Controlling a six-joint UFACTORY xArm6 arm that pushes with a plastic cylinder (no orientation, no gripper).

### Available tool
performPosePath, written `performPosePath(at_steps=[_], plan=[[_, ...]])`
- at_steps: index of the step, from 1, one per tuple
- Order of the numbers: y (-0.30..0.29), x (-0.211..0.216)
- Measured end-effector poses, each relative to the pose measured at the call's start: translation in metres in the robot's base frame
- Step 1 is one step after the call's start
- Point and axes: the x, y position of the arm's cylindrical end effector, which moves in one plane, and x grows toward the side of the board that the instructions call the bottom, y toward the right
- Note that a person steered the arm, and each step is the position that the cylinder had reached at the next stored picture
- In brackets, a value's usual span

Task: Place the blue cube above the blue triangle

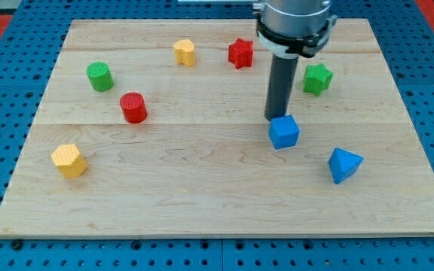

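The blue cube (284,132) lies on the wooden board right of centre. The blue triangle (344,165) lies below it and to its right, a short gap apart. My tip (274,118) is at the cube's upper left edge, touching it or nearly so. The dark rod rises from there to the arm's head at the view's top.
A green star (317,78) lies to the upper right of the rod. A red star (240,53) and a yellow block (184,52) lie near the top. A green cylinder (99,76), a red cylinder (133,108) and a yellow hexagon (68,160) lie at the left.
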Motion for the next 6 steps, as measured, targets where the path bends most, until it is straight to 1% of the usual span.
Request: performPosePath(at_steps=[1, 2, 3, 4, 6], plan=[[-0.025, 0.022], [-0.019, 0.032], [-0.038, 0.044], [-0.041, 0.08], [0.008, 0.036]])
